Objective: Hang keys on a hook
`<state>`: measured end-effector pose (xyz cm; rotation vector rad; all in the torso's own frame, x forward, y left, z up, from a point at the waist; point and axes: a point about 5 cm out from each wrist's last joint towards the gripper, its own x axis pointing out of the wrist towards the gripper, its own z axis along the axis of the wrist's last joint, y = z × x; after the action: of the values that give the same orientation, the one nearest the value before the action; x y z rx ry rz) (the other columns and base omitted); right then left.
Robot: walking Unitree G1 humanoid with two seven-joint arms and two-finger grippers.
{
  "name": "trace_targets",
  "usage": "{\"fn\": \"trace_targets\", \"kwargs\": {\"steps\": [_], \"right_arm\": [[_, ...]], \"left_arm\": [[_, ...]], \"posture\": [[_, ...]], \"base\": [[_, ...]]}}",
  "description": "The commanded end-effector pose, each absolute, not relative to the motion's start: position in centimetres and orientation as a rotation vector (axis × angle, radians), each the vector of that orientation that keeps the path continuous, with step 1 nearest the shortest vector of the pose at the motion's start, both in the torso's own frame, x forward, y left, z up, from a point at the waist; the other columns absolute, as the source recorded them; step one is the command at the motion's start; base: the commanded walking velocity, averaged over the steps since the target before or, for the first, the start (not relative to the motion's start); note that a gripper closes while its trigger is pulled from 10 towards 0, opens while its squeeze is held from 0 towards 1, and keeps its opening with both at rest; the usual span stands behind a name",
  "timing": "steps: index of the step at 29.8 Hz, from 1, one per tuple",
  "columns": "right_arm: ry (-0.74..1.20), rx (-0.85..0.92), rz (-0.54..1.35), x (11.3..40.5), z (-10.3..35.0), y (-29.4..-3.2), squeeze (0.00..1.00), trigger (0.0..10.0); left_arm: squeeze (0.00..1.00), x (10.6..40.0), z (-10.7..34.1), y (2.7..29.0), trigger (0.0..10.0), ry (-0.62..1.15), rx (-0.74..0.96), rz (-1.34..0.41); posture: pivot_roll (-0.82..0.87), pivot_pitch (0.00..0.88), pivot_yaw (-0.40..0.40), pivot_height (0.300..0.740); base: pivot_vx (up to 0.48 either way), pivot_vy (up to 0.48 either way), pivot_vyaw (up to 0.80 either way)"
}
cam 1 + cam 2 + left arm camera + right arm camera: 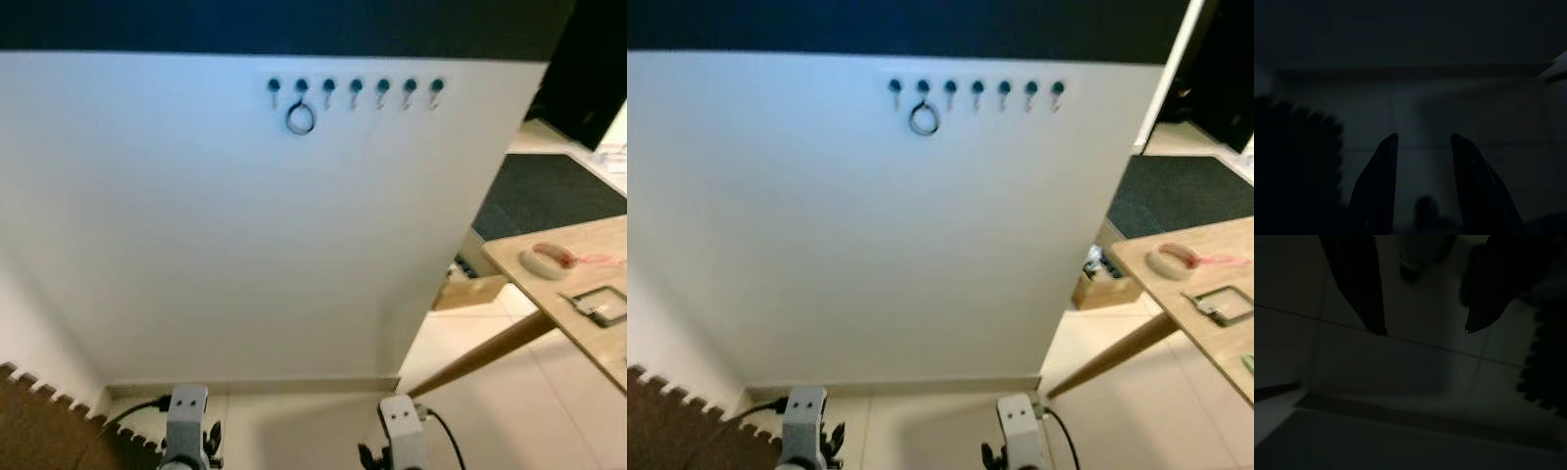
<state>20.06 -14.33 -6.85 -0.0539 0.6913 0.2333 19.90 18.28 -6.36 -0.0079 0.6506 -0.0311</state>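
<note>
Keys: we see a dark key ring (301, 118) hanging from the second hook from our left, flat against the white wall; whether keys hang on it we cannot tell, it is too small.
Hooks: we count a row of seven hooks (356, 90) with dark round heads, set high on the white wall (245, 245) just below a dark band (294, 24); the other six are bare.
Left gripper: our left gripper (1422, 147) hangs low near the floor, well apart from the hooks; in the dark left wrist view its two black fingers (1378, 186) stand apart with a plain gap between them and hold nothing.
Right gripper: our right gripper (1425, 330) also hangs low over the pale floor tiles (1415, 367); its fingers (1359, 284) are spread wide and empty.
Arms: we see both silver wrists at the lower edge of the eye views, the left (186, 416) and the right (402, 426), each with a black cable.
Floor: we see a brown mat with a toothed edge (49, 421) at our lower left, beside the skirting.
Table: a wooden table (549, 294) stands to our right, bearing a pale oval thing with a red patch (549, 258) and a small square frame (600, 304).
Beyond: we make out a dark rug (549, 191) past the wall's right edge and a cardboard box (1105, 286) on the floor under the table.
</note>
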Motion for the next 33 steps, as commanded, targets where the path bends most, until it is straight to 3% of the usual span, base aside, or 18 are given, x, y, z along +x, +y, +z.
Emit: {"fn": "trace_targets", "kwargs": {"steps": [1,17,25,33], "right_arm": [[0.711,-0.053,0.215,19.51,-7.17,-14.82,0.0,10.0],[0.709,-0.056,0.214,19.7,-7.09,-14.86,0.0,10.0],[0.711,-0.056,0.214,19.59,-7.14,-14.86,0.0,10.0],[0.705,-0.056,0.219,19.78,-7.03,-14.74,0.0,10.0]], "left_arm": [[0.0,19.79,-6.35,18.48,10.0,0.652,0.026,-0.058],[0.0,20.08,-6.14,18.04,10.0,0.633,0.056,-0.097],[0.0,20.22,-6.05,17.79,10.0,0.626,0.089,-0.13],[0.0,20.22,-6.07,18.3,10.0,0.632,0.063,-0.073]], "posture": [[0.05,0.035,0.03,0.74],[0.05,0.03,0.028,0.74],[0.06,0.031,0.028,0.74],[0.06,0.028,0.024,0.74]], "base": [[0.0,0.0,0.0],[0.0,0.0,0.0],[0.0,-0.433,0.0],[0.0,0.0,0.0]]}}
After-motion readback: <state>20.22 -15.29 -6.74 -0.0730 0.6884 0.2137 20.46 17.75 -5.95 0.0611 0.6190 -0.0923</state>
